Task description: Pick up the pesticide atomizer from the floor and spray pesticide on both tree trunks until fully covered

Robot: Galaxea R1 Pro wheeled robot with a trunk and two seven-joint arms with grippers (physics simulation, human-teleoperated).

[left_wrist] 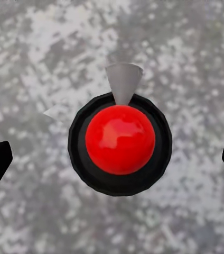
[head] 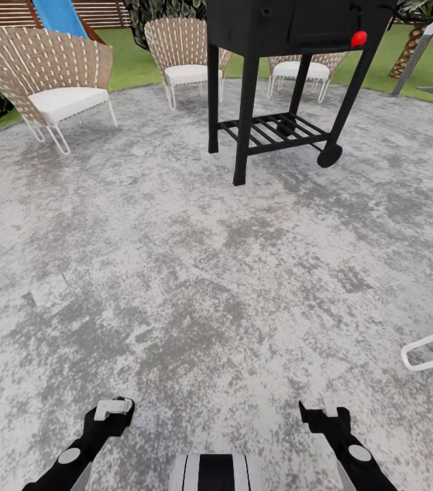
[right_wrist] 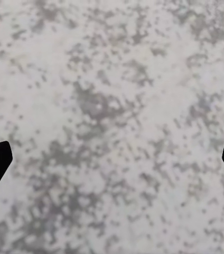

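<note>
Seen from the left wrist, the pesticide atomizer (left_wrist: pixel 121 143) stands on the mottled grey floor (left_wrist: pixel 33 47) directly between the spread jaws: red dome, black ring, grey nozzle. The right wrist's spread jaws frame bare paving (right_wrist: pixel 112 106); the head view adds a black grill (head: pixel 291 41) and wicker chairs (head: pixel 46 75)

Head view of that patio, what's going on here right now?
A two-armed robot stands on mottled grey paving, both arms low and nothing held. Its left gripper is open, looking straight down on a red-topped, black-rimmed round object on the ground; possibly the atomizer. The right gripper is open over bare paving. Ahead stand a black wheeled grill and woven chairs.
</note>
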